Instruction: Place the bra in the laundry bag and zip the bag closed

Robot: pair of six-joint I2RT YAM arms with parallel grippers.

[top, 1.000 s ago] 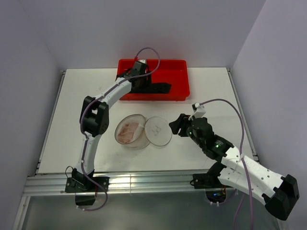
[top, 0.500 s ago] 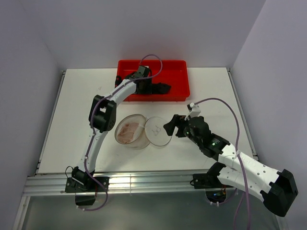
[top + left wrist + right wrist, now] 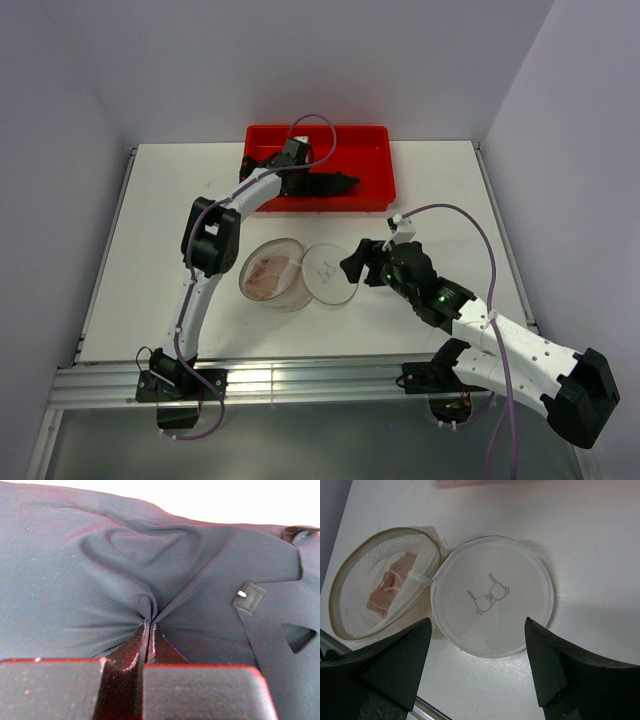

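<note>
Your left gripper [image 3: 148, 630] is far back over the red tray [image 3: 372, 150], its fingers pressed together on a fold of the dark cloth [image 3: 100, 580]; over the last second that arm has folded at the elbow and the cloth has slid a little to the right inside the tray, which does nothing for the bag; the laundry bag [image 3: 357, 582] lies in the middle of the table [image 3: 150, 250] with its mouth open, and the bra [image 3: 387, 590] is already bunched inside it, pale pink behind the mesh; just to its right the lid [image 3: 492, 565] lies flat on the table, drawing side up, joined to the rim at one edge and not zipped; your right gripper [image 3: 477, 630] has barely moved over the last second, staying by the lid's right edge, and it hangs there with its fingers spread wide and nothing between them; I judge that the placing is done and that you are now lining up to fold the lid over, with the zip to follow; the table is plain white and matte, with a metal rail [image 3: 300, 385] along the near edge; pale walls [image 3: 300, 60] close it in on three sides
</note>
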